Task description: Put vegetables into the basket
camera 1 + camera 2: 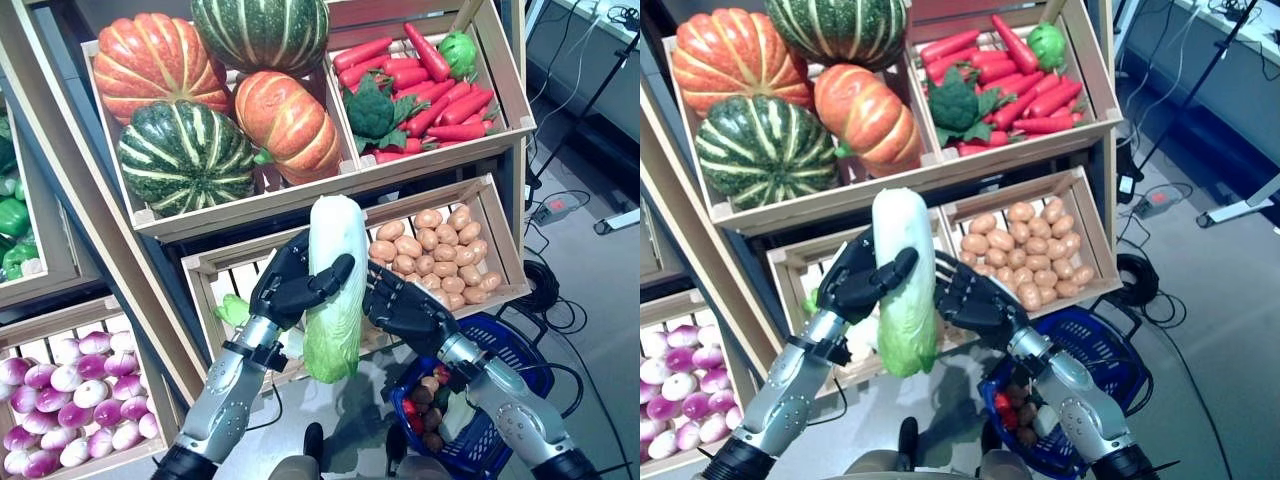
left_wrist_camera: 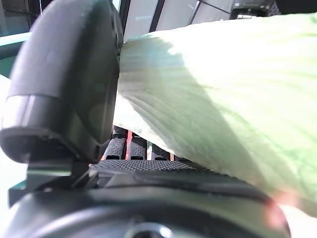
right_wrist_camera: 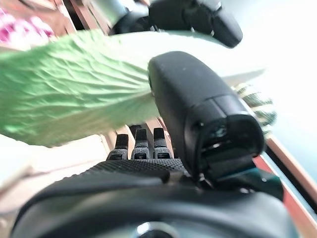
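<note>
You have the napa cabbage [image 1: 334, 290] in the air in front of the lower shelf, standing almost upright with its white end up and its green leafy end down. Your left hand [image 1: 292, 288] holds it, with the thumb across the front and the fingers curled behind. Your right hand [image 1: 408, 306] is just beside it on the other side; its fingers are relaxed, and I cannot tell whether they really touch the leaves. The blue basket [image 1: 520, 345] stands on the floor at your lower right, under the right forearm, and it already has some vegetables inside. To do this step well, carry the cabbage to the right and down over the basket opening. Keep it away from the edge of the potato crate [image 1: 505, 240]. The leafy end looks soft, so I think you should not squeeze harder there. Lower it close to the vegetables inside before you release it.
</note>
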Available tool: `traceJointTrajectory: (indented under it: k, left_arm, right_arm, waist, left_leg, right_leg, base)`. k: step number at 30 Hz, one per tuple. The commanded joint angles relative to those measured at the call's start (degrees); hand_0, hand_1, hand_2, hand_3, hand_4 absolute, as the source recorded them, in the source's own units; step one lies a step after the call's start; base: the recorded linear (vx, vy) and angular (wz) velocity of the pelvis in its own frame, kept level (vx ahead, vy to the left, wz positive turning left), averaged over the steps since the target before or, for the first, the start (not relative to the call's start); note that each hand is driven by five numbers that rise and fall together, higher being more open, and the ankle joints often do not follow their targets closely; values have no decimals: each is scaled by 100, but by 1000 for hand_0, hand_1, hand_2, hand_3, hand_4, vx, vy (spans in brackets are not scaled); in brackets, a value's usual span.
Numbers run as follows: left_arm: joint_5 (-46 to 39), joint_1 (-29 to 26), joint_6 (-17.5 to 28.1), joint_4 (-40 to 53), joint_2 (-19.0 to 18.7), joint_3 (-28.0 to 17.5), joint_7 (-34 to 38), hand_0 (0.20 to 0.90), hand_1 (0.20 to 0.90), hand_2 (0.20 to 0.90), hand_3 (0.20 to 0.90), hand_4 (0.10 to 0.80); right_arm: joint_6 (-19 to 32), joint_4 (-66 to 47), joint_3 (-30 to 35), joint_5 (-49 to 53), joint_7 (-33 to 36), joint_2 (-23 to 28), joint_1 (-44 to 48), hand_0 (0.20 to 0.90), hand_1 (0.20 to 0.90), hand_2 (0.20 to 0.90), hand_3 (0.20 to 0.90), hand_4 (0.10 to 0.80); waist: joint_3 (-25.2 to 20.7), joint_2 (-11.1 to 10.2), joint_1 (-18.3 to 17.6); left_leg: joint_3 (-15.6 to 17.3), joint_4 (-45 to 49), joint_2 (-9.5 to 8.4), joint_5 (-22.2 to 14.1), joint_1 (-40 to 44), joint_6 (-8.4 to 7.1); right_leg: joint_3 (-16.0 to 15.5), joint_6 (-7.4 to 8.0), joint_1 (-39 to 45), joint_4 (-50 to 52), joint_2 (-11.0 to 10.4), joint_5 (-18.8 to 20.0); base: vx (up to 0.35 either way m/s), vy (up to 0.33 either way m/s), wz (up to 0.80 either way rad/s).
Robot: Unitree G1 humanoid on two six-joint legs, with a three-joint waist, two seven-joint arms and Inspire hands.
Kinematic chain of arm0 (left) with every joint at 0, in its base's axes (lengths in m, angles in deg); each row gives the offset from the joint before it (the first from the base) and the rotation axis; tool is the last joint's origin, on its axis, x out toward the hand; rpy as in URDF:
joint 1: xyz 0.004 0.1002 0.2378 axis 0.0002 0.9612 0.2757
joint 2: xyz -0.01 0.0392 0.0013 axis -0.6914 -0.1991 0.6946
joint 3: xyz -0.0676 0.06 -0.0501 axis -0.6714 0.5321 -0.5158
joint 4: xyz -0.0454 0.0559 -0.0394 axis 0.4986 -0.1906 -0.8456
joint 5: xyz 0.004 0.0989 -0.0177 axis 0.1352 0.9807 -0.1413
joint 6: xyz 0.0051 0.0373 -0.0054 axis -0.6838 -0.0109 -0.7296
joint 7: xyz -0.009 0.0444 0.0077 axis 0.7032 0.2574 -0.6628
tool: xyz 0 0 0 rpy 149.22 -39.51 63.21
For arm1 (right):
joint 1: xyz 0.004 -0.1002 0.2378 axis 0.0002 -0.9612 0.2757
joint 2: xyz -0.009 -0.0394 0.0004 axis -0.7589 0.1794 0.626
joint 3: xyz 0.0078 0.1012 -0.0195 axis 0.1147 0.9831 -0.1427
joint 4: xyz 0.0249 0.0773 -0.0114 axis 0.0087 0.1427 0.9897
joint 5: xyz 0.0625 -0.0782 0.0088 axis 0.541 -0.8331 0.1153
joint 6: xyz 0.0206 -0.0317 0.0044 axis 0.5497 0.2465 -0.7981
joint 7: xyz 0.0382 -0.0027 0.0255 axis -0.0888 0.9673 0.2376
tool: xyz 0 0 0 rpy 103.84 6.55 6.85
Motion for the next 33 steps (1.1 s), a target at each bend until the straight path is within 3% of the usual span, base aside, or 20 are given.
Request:
traceJointTrajectory:
  k: [1,11,20,28,33]
  left_arm:
    - [-263,-638,537,565,152,319,-594,300,300,300,300,400]
    - [-48,-575,607,573,30,165,-498,300,300,300,300,400]
    - [121,-365,691,587,-104,-285,-398,300,300,300,300,400]
    - [171,-372,861,465,23,-720,29,300,300,300,300,400]
    - [370,-414,863,457,93,-745,109,300,300,300,300,400]
  right_arm:
    - [-186,-340,-547,540,-713,-170,222,900,900,900,900,800]
    - [-28,-220,-271,1062,-479,-33,90,900,900,900,900,800]
    - [91,-283,312,891,-278,163,-253,900,900,900,900,800]
    - [297,-96,702,994,40,81,-341,900,900,900,900,800]
    - [217,-133,723,901,85,-9,-321,900,900,900,900,800]
  waist:
    - [-816,-254,83]
    - [-918,-275,55]
    - [-960,-279,-32]
    - [-959,-288,-72]
    - [-969,-277,-80]
  left_leg:
    - [-27,9,68,-514,76,-153]
    - [-32,9,69,-510,109,-150]
    - [27,9,95,-495,82,-148]
    - [64,9,120,-470,26,-155]
    - [62,9,130,-468,13,-166]
  right_leg:
    - [1,150,304,46,-337,-212]
    - [10,178,339,23,-347,-173]
    - [31,191,287,12,-351,-143]
    - [46,177,224,17,-341,-135]
    - [36,179,214,7,-342,-134]
  base:
    - [0,0,0]
    - [0,0,0]
    - [0,0,0]
    - [-31,-4,-3]
    - [-6,-1,-1]
